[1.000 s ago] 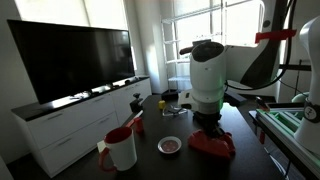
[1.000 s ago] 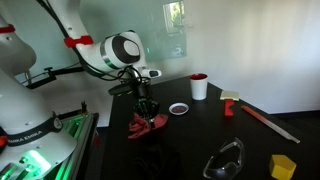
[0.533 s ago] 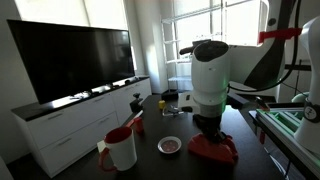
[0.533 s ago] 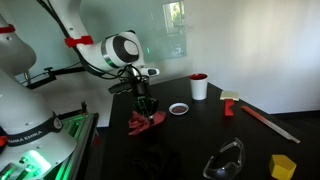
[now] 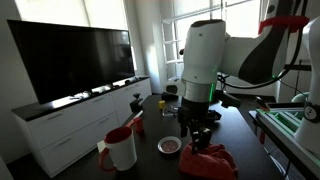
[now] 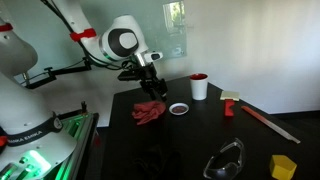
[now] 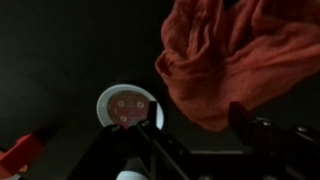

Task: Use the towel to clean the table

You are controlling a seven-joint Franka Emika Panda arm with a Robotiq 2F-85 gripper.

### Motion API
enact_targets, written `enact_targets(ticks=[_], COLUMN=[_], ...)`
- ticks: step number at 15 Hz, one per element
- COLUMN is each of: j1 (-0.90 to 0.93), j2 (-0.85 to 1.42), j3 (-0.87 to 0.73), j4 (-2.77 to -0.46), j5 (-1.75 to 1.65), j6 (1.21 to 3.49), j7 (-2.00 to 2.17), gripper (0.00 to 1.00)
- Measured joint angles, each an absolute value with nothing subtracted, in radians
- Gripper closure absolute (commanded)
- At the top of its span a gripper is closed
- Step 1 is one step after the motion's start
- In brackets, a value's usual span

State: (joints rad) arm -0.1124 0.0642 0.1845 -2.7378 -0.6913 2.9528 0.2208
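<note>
1. The red towel (image 6: 150,112) lies in a crumpled heap on the black table (image 6: 200,140), just beside the small dish (image 6: 179,108). Its longer side runs toward the dish, and no end stands out.
2. A white cup (image 6: 199,87) stands near the dish, on the side away from the towel. A yellow block (image 6: 283,164) sits well apart from the dish.
3. The gripper (image 6: 153,94) hangs over the towel, near the dish. In the wrist view its fingers (image 7: 262,140) are spread wide with nothing between them. Whether one brushes the cloth cannot be told.
</note>
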Motion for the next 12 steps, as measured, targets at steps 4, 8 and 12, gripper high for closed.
enact_targets(ticks=[4, 8, 12], j1=[-0.101, -0.042, 0.03], j2=[0.006, -0.085, -0.27], j3=[0.175, 0.142, 0.061], j4=[-2.738, -2.738, -2.734], j5=[-0.49, -0.229, -0.01], j6=[3.01, 2.934, 2.646], j7=[0.155, 0.065, -0.054], gripper=[0.0, 0.0, 0.0])
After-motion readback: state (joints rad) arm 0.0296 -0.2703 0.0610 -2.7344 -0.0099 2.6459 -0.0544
